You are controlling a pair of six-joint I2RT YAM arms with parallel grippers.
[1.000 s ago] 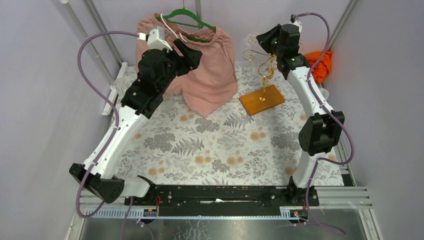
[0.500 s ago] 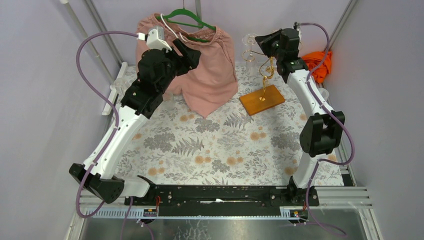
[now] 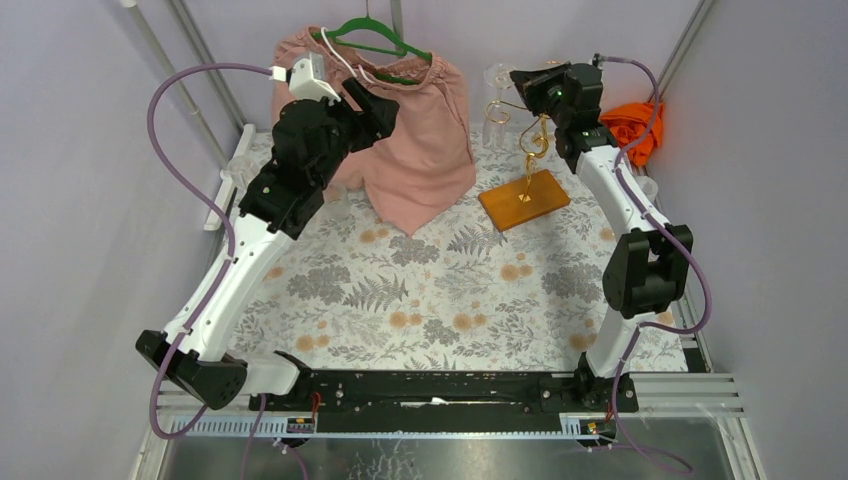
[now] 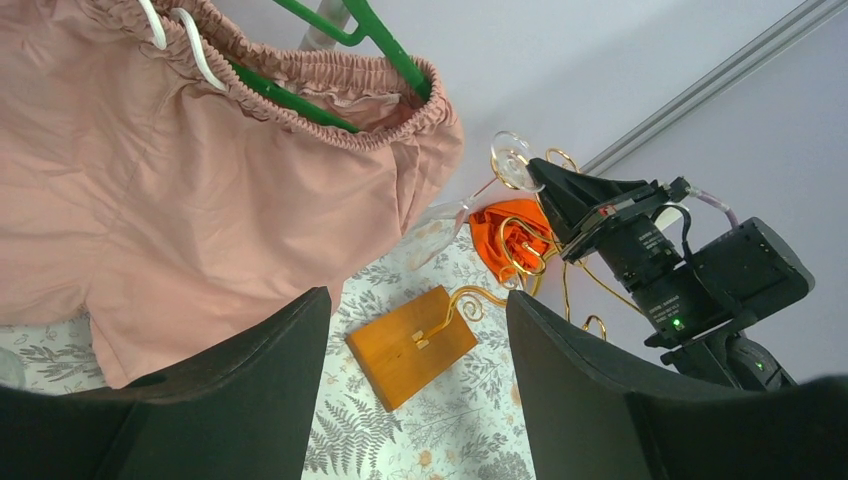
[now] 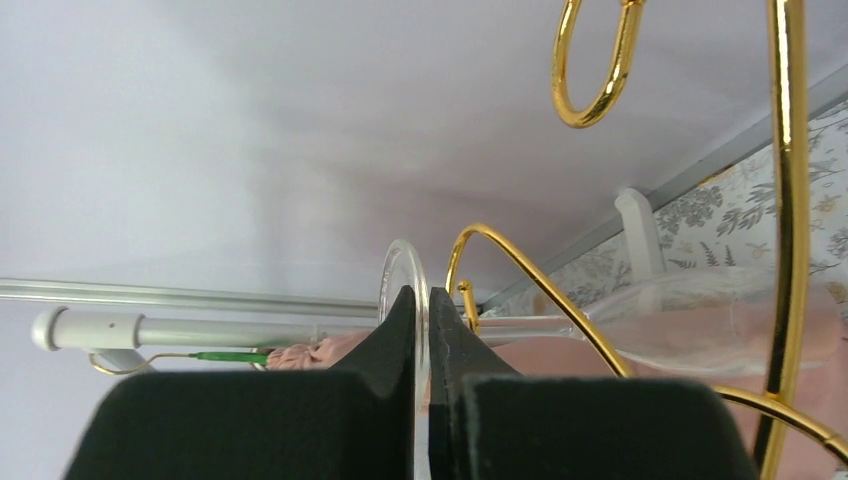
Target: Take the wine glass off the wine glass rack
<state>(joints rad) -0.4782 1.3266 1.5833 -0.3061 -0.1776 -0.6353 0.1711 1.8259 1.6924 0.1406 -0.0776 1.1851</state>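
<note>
The wine glass (image 3: 497, 104) hangs upside down on the wine glass rack (image 3: 531, 131), a gold wire stand on an orange-brown wooden base (image 3: 523, 199) at the back right. My right gripper (image 3: 521, 79) is at the top of the rack. In the right wrist view it (image 5: 421, 300) is shut on the glass's clear round foot (image 5: 402, 262), with the bowl (image 5: 700, 322) lying to the right behind a gold arm (image 5: 789, 200). My left gripper (image 3: 385, 110) hovers open in front of the pink shorts. The left wrist view shows it (image 4: 417, 297) empty, with the base (image 4: 410, 345) beyond its fingers.
Pink shorts (image 3: 415, 140) hang on a green hanger (image 3: 375, 40) at the back centre, close to the left of the rack. An orange cloth (image 3: 637, 125) lies at the back right by the wall. A white rail (image 3: 230, 172) runs along the table's left edge.
My right gripper has closed its fingers on the glass's foot and shifted slightly toward the rack top. The left arm has barely moved and stays open.
</note>
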